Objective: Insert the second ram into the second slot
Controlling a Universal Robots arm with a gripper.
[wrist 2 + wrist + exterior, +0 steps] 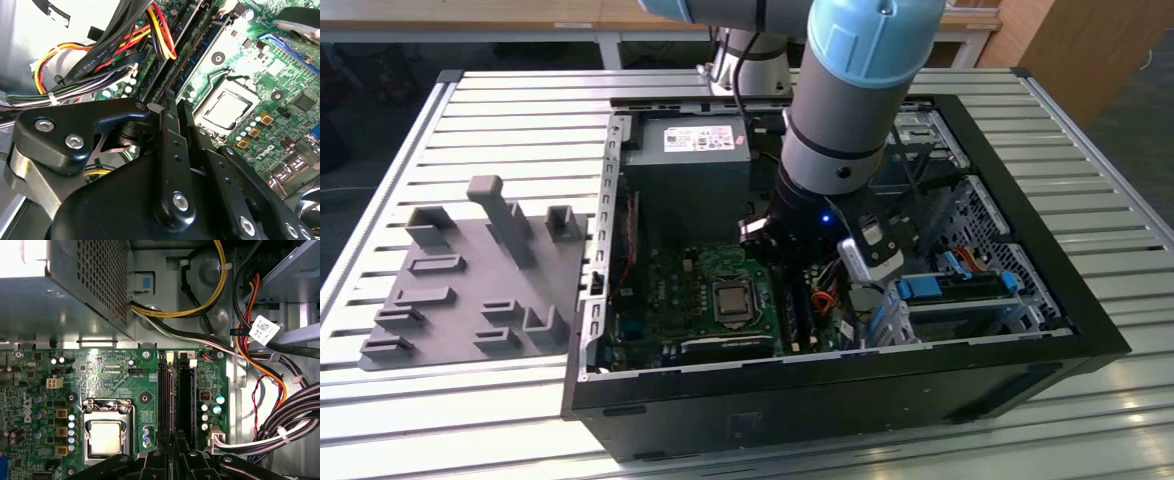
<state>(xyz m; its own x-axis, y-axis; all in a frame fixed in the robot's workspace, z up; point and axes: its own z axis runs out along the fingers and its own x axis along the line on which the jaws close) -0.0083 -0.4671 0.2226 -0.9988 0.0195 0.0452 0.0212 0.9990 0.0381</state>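
Tool (pixel 172 460), lowered inside the open case (pixel 854 370), hangs right over the two dark slots (pixel 177 390) beside the processor socket (pixel 106 435) in both wrist views; it is partly apart. The ram cannot be told from the slots under the tool. Cable bundles (pixel 280 425) run along the slots' other side, the power supply (pixel 687 150) sits beyond the board, and the case stands on a slatted tabletop (pixel 520 110).
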